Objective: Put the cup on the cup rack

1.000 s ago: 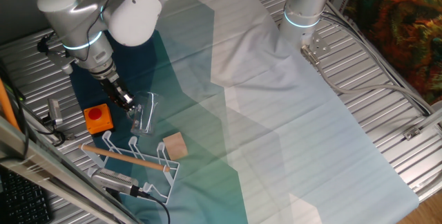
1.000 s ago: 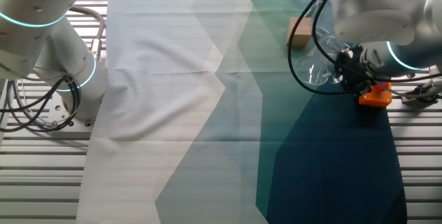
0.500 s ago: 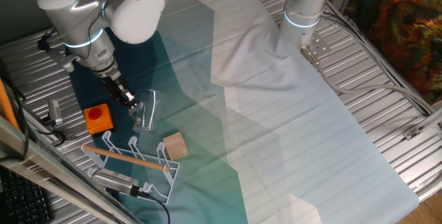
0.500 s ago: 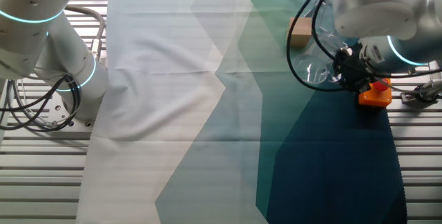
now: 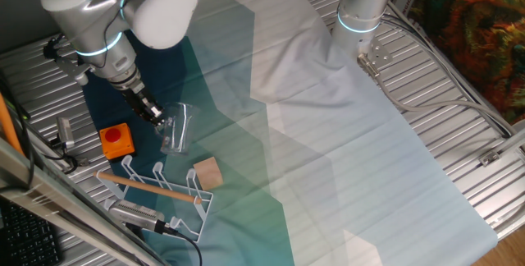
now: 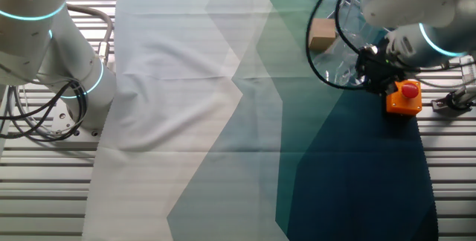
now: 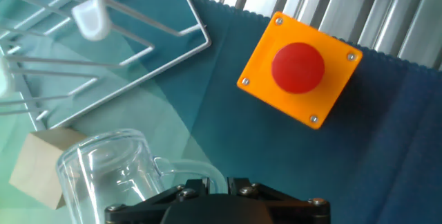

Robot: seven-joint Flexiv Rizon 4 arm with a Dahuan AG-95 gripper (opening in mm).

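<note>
From the hand view the gripper [image 7: 207, 189] fingertips are cut off at the bottom edge; the rack [image 7: 103, 37] runs off the left, and the cup [image 6: 338, 74] is clearly visible

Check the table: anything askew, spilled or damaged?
Nothing spilled or damaged. The cup hangs tilted by its handle in the gripper, off the cloth, expected mid-carry. The cup rack stands upright; the wooden block lies askew beside it.
</note>
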